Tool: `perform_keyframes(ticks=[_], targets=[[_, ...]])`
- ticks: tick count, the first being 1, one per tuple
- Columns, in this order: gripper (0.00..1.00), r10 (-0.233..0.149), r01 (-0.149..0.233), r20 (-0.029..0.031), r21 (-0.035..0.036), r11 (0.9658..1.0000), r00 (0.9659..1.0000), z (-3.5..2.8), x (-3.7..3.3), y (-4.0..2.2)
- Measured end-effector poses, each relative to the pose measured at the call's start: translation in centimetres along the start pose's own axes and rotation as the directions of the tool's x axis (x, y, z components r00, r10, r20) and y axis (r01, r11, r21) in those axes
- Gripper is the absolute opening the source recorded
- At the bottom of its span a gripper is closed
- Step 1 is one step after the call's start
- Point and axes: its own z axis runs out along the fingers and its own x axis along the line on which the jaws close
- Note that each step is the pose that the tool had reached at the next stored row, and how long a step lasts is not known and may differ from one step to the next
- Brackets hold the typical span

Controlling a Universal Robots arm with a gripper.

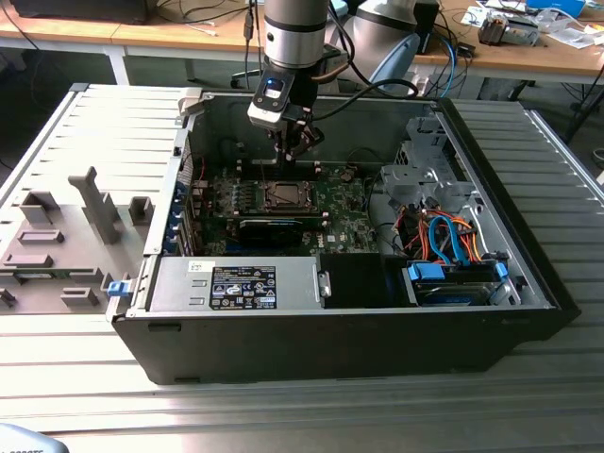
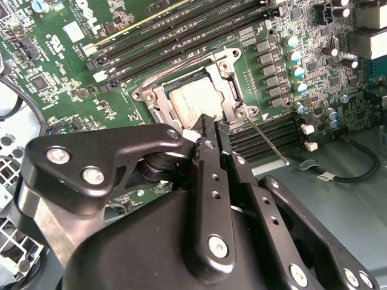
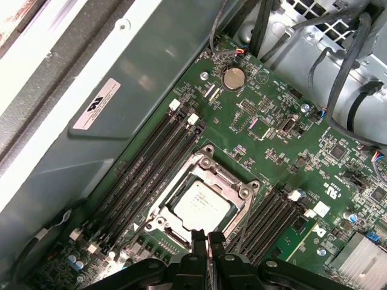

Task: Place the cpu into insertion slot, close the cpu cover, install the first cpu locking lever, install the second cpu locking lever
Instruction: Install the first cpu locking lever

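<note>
The small silvery-grey square cpu [image 3: 202, 205] lies seated in the metal-rimmed square insertion slot [image 3: 205, 151] near the green motherboard's [image 3: 272, 151] middle, with the thin silver windowed cpu cover [image 3: 181, 184] apparently down, one thin wire locking lever [image 2: 266, 140] seemingly unlatched, and the black gripper [image 3: 207, 238], its fingers pressed together and empty, hovering by the slot's edge.

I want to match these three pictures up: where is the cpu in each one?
Exterior view: the cpu lies on the motherboard, beneath the hand.
Second wrist view: the cpu lies just beyond the hand's tips.
First wrist view: just beyond the hand, at.
Shared landmark: the silver cpu cover framing it.
</note>
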Motion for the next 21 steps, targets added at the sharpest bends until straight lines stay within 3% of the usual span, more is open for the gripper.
perform_keyframes(ticks=[21], targets=[[0.16,-0.027,0.027,0.0006,-0.0005,0.9996,0.9996,0.00,0.00,0.00]])
